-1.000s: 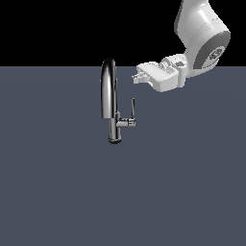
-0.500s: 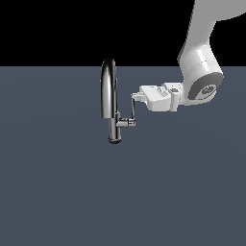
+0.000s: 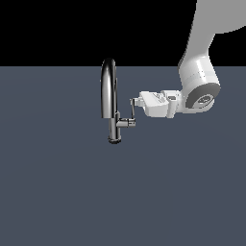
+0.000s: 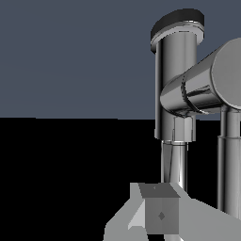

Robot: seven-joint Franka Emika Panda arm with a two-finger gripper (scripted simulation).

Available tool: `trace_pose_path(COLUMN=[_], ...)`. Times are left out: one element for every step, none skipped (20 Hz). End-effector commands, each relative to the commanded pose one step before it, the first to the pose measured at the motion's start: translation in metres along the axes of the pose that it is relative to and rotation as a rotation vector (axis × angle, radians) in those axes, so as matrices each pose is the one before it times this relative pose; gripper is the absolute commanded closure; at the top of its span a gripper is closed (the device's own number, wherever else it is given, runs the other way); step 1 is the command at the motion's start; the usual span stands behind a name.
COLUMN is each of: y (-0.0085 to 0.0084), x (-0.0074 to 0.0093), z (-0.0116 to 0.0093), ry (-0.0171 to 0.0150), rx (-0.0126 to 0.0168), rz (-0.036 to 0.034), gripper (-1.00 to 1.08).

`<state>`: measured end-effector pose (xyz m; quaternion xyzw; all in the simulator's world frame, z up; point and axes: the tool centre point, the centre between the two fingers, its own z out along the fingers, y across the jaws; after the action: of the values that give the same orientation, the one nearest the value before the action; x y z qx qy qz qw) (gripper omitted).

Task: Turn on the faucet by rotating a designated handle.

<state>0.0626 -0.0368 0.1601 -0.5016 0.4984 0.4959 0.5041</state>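
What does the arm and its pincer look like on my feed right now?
The arm is smooth glossy white with rounded segments. Its wrist joint ends in a dark grey round cap with a lighter ring. The pincer is a boxy white hand with faint markings on top; the wrist view shows one finger as grey and blocky. No cables show.

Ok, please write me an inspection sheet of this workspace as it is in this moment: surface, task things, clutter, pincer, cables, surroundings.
Surface: flat dark grey-blue floor, bare around the faucet.
Faucet: chrome, upright, arched spout, round base on the surface.
Handle: thin lever standing up from a short stub on the column.
Clutter: nothing seen.
Pincer: at the lever's top, on the exterior view's right; touching or not, open or shut, cannot tell.
Cables: nothing seen.
Surroundings: black background above the surface.
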Motion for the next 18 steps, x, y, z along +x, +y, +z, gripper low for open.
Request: trace_pose_path(y=[-0.00026, 0.00000, 0.00000, 0.00005, 0.00256, 0.00259, 0.00262, 0.00264, 0.00267, 0.00269, 0.00272, 0.00274, 0.00277, 0.00279, 0.00282, 0.00284, 0.00287, 0.00289], x=[-0.00068, 0.00000, 0.00000, -0.00003, -0.00033, -0.00033, -0.00033, -0.00034, -0.00034, -0.00034, -0.00035, -0.00035, -0.00035, -0.00036, -0.00036, -0.00036, -0.00037, -0.00037], z=[0.00028, 0.00000, 0.00000, -0.00004, 0.00001, 0.00001, 0.00001, 0.00001, 0.00001, 0.00001, 0.00001, 0.00001, 0.00001, 0.00001, 0.00001, 0.00001, 0.00001, 0.00001], ry=[0.00017, 0.00000, 0.00000, 0.00000, 0.00000, 0.00000, 0.00000, 0.00000, 0.00000, 0.00000, 0.00000, 0.00000, 0.00000, 0.00000, 0.00000, 0.00000, 0.00000, 0.00000], rx=[-0.00017, 0.00000, 0.00000, 0.00000, 0.00000, 0.00000, 0.00000, 0.00000, 0.00000, 0.00000, 0.00000, 0.00000, 0.00000, 0.00000, 0.00000, 0.00000, 0.00000, 0.00000], rz=[-0.00141, 0.00000, 0.00000, 0.00000, 0.00000, 0.00000, 0.00000, 0.00000, 0.00000, 0.00000, 0.00000, 0.00000, 0.00000, 0.00000, 0.00000, 0.00000, 0.00000, 0.00000], gripper=[1.08, 1.08, 1.08, 1.08, 1.08, 1.08, 1.08, 1.08, 1.08, 1.08, 1.08, 1.08, 1.08, 1.08, 1.08, 1.08, 1.08, 1.08])
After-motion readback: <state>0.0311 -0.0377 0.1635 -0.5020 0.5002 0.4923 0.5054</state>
